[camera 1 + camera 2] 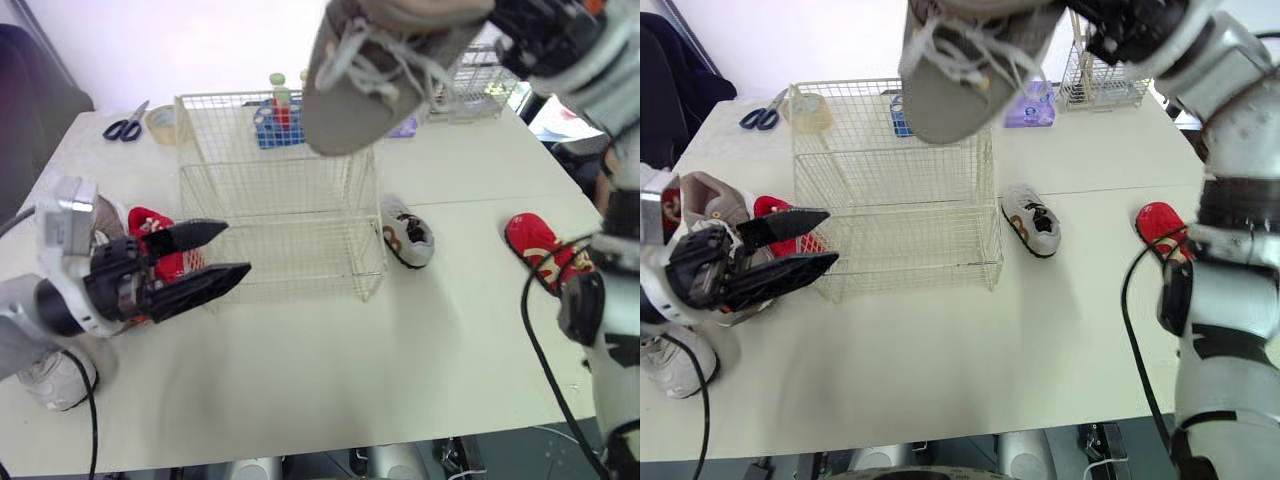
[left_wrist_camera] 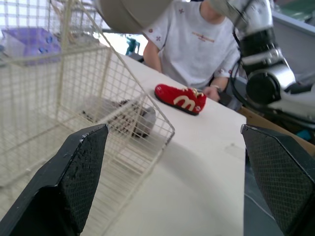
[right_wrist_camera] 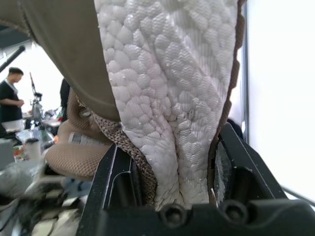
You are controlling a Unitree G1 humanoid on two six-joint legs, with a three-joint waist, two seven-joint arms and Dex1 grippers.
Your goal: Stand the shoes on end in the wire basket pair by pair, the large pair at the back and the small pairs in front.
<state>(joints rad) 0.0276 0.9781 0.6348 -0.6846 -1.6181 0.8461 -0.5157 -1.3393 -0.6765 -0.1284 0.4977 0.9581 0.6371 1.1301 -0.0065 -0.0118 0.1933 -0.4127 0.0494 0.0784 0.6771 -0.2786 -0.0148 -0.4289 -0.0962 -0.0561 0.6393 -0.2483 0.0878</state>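
Right fingers (image 3: 237, 162) clamp the big tan shoe (image 1: 370, 90), toe down over the wire basket (image 1: 280, 190)'s back; left fingers (image 1: 205, 283) gape wide.

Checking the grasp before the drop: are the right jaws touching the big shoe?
Touching. The right wrist view shows the big shoe pinched between the jaws of the right gripper, with no gap on either side.

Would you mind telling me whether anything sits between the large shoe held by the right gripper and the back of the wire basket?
Nothing visible does. The large shoe, clamped in the right gripper, hangs above the open top of the wire basket, and the basket looks empty. The open left gripper is outside its front left corner.
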